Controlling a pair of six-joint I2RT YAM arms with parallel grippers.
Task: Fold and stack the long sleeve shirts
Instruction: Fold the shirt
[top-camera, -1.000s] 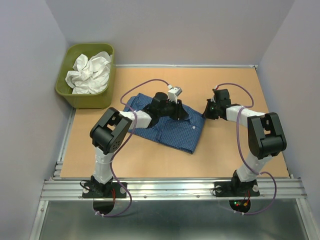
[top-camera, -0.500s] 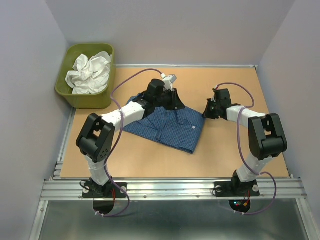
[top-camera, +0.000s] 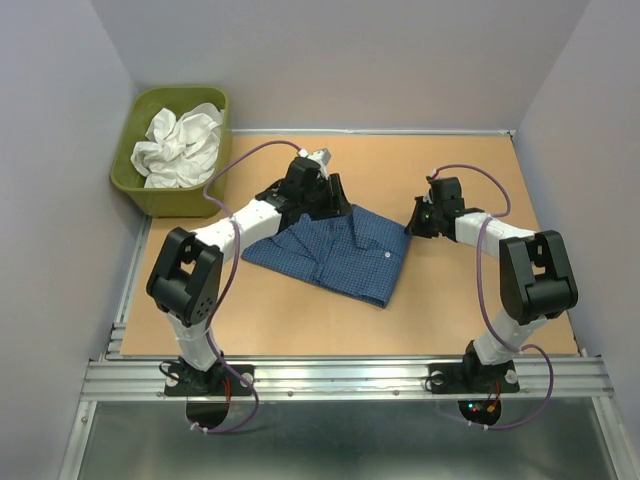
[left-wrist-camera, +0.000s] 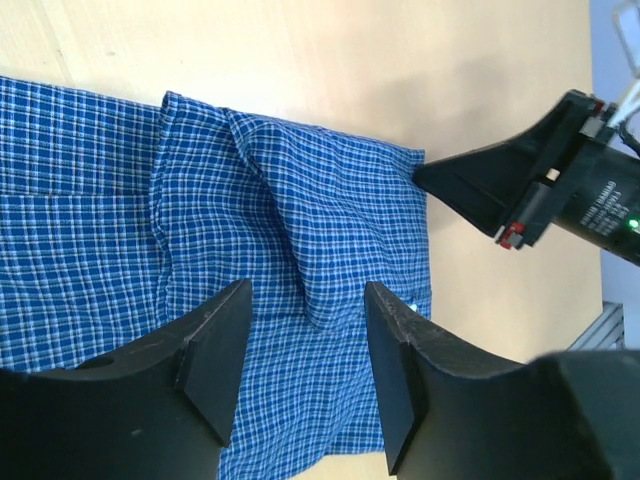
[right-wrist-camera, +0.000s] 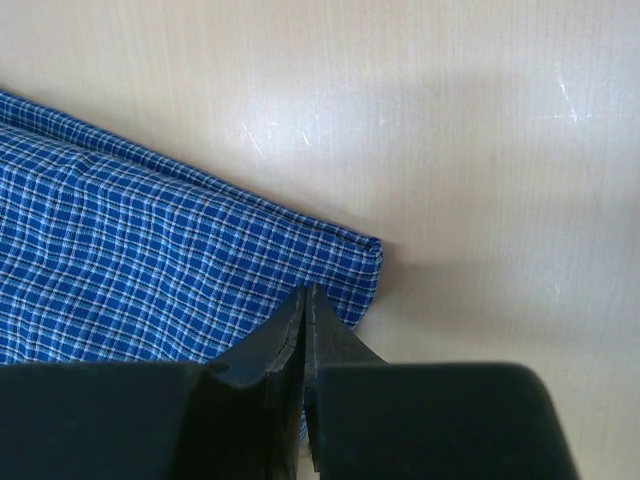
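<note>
On wooden counter (top-camera: 300, 320), pinned dark blue checked cotton shirt (top-camera: 345, 255) with closed right gripper (right-wrist-camera: 305, 300), apparently anchoring; poised left gripper (left-wrist-camera: 303, 300) open, empty.

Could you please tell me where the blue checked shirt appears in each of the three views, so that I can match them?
Top external: the blue checked shirt lies near the centre of the picture.
Left wrist: it fills the left and centre, beneath the open left tool.
Right wrist: it covers the lower left.
Shared landmark: the shut right tool, its tip at the shirt's corner in all three.
</note>
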